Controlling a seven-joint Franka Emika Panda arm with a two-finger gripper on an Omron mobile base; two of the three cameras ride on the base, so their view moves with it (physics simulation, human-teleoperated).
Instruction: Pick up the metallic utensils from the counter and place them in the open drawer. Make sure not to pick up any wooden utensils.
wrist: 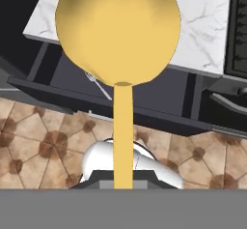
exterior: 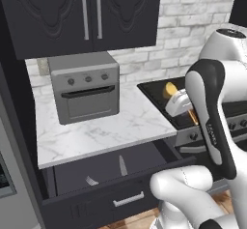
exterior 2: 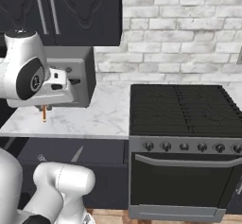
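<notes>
My gripper (exterior: pixel 179 103) is shut on a yellow wooden spoon (wrist: pixel 118 30), held in the air above the open drawer (exterior: pixel 116 194). Its round head (exterior: pixel 171 89) points away from the hand and its handle (exterior 2: pixel 44 113) runs back between the fingers. The dark drawer stands pulled out under the marble worktop (exterior: pixel 96 131). A small silver fork (exterior: pixel 91 180) and a slim knife (exterior: pixel 122 165) lie inside it. The hand view looks down past the spoon onto the fork (wrist: pixel 99 87) on the drawer floor (wrist: pixel 159 90). The counter is in view.
A grey toaster oven (exterior: pixel 87 93) stands at the back of the worktop. A black stove (exterior 2: pixel 184 109) with knobs and an oven door sits to the right. Dark wall cabinets (exterior: pixel 87 15) hang above. Patterned brown floor tiles (wrist: pixel 43 150) lie below the drawer.
</notes>
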